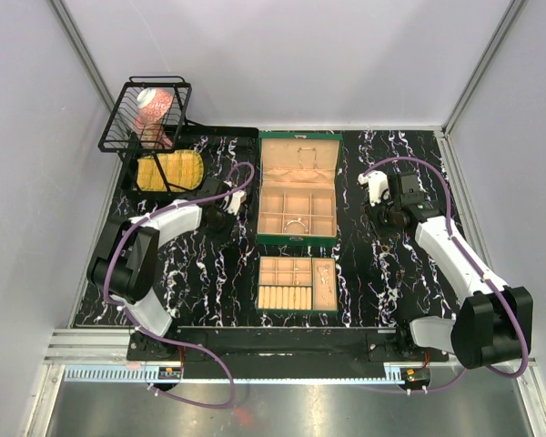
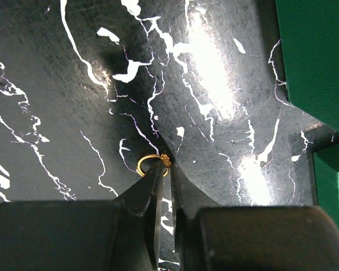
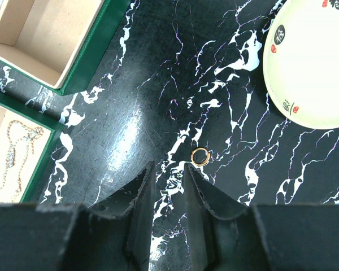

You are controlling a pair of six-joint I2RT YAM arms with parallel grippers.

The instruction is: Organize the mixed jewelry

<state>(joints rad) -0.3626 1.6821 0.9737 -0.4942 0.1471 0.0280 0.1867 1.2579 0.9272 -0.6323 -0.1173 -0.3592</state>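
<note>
A small gold ring [image 2: 141, 165] lies on the black marbled mat, left of the green box [image 2: 319, 56]. My left gripper [image 2: 165, 162] is down on it, the two tips pinched on the ring's ornamented side. A second gold ring [image 3: 200, 156] lies on the mat just beyond my right gripper [image 3: 168, 166], which is open with nothing between its fingers. A fine gold chain [image 3: 14, 149] rests in a beige compartment of the green tray [image 3: 45, 152]. A slim bangle [image 1: 296, 221] sits in the open green box [image 1: 298, 238]. From above, the left gripper [image 1: 229, 202] is left of the box and the right gripper [image 1: 389, 216] to its right.
A cream plate [image 3: 311, 62] lies on the mat beyond and right of the right gripper. A black wire rack [image 1: 146, 114] with a pink item and a yellow tray [image 1: 168, 170] stand at the back left. The green tray [image 1: 296, 312] sits in front of the box.
</note>
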